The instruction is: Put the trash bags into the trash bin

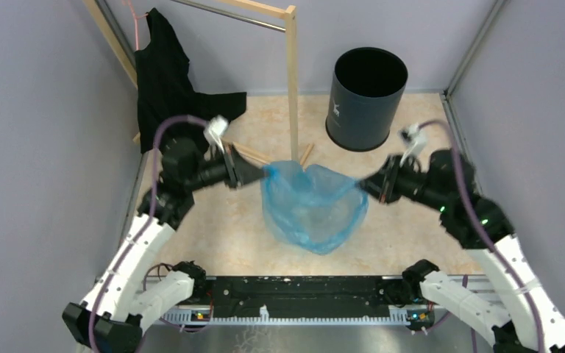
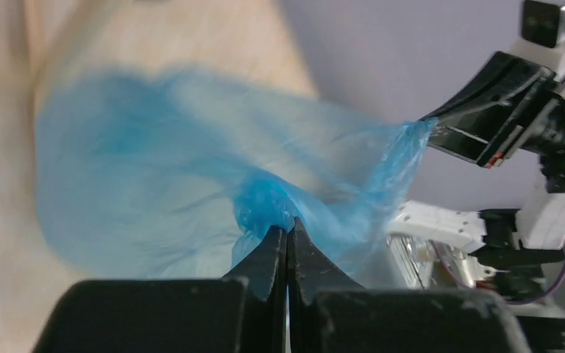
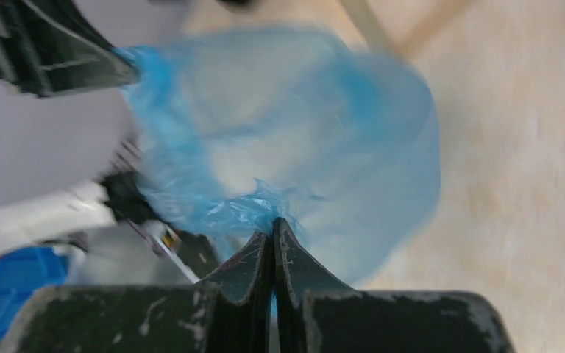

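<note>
The light-blue translucent trash bag (image 1: 313, 206) hangs open between my two grippers above the middle of the table. My left gripper (image 1: 263, 173) is shut on the bag's left rim, seen pinched in the left wrist view (image 2: 287, 226). My right gripper (image 1: 360, 185) is shut on the bag's right rim, seen pinched in the right wrist view (image 3: 273, 220). The bag (image 2: 154, 169) (image 3: 294, 125) sags below both grips. The dark cylindrical trash bin (image 1: 366, 99) with a white logo stands upright and open at the back right, apart from the bag.
A wooden rack (image 1: 291, 81) stands at the back with a black garment (image 1: 163, 81) hanging on its left side. Its post is just behind the bag. Grey walls close in both sides. The arm bases sit at the near edge.
</note>
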You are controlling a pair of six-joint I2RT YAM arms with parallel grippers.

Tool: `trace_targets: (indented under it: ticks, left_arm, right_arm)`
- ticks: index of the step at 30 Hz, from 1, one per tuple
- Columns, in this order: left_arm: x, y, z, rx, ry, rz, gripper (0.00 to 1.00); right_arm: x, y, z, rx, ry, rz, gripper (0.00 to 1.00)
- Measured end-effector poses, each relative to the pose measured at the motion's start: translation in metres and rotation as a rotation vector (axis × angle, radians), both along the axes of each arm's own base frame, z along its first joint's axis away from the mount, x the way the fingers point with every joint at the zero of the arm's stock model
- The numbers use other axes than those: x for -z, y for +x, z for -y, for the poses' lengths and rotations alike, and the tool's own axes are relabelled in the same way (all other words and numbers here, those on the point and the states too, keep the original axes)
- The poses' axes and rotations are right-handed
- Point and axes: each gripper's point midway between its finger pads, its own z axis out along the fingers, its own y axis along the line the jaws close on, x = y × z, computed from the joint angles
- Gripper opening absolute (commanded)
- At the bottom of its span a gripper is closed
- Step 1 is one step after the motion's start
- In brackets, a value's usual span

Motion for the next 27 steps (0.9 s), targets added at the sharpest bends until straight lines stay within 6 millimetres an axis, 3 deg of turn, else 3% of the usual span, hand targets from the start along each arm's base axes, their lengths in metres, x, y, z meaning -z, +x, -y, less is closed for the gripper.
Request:
trace_targets:
  ticks: [2, 4, 5, 7, 9, 11, 13, 16, 18, 20, 22, 25, 27]
  left_arm:
    - [-0.096, 0.021, 0.007, 0.016, -0.036, 0.223, 0.00]
    - [-0.172, 0.025, 0.005, 0.012, -0.065, 0.430, 0.00]
    - [-0.201, 0.021, 0.002, 0.002, -0.076, 0.523, 0.00]
    - [-0.234, 0.003, -0.010, -0.025, -0.089, 0.667, 0.00]
    - [-0.224, -0.011, -0.017, -0.040, -0.089, 0.693, 0.00]
    - [-0.181, -0.020, -0.019, -0.034, -0.090, 0.650, 0.00]
    - [-0.110, -0.017, -0.015, -0.014, -0.058, 0.498, 0.00]
    - [0.015, -0.013, -0.018, -0.026, 0.082, 0.129, 0.00]
    - [0.045, -0.019, -0.024, -0.037, 0.140, 0.019, 0.00]
    - [0.033, -0.020, -0.025, -0.032, 0.148, 0.036, 0.00]
    - [-0.002, -0.014, -0.023, -0.023, 0.142, 0.118, 0.00]
    - [-0.076, -0.001, -0.021, -0.025, 0.121, 0.309, 0.00]
    - [-0.106, 0.000, -0.025, -0.049, 0.119, 0.413, 0.00]
  right_arm:
    - [-0.104, 0.017, -0.008, -0.023, 0.062, 0.200, 0.00]
    - [-0.176, 0.020, -0.008, -0.027, 0.124, 0.373, 0.00]
    - [-0.205, 0.013, -0.004, -0.026, 0.157, 0.456, 0.00]
    - [-0.227, -0.002, 0.006, -0.016, 0.193, 0.554, 0.00]
    - [-0.215, -0.012, 0.018, 0.011, 0.195, 0.577, 0.00]
    - [-0.174, -0.011, 0.023, 0.039, 0.162, 0.530, 0.00]
    - [-0.106, 0.002, 0.018, 0.051, 0.093, 0.401, 0.00]
    - [0.023, 0.003, 0.016, 0.049, -0.046, 0.091, 0.00]
    - [0.066, -0.013, 0.022, 0.046, -0.101, -0.055, 0.00]
    - [0.056, -0.016, 0.022, 0.045, -0.084, -0.053, 0.00]
    - [0.016, -0.013, 0.016, 0.031, -0.036, 0.012, 0.00]
    - [-0.084, -0.006, 0.006, -0.007, 0.086, 0.211, 0.00]
    - [-0.130, -0.006, 0.004, -0.017, 0.152, 0.333, 0.00]
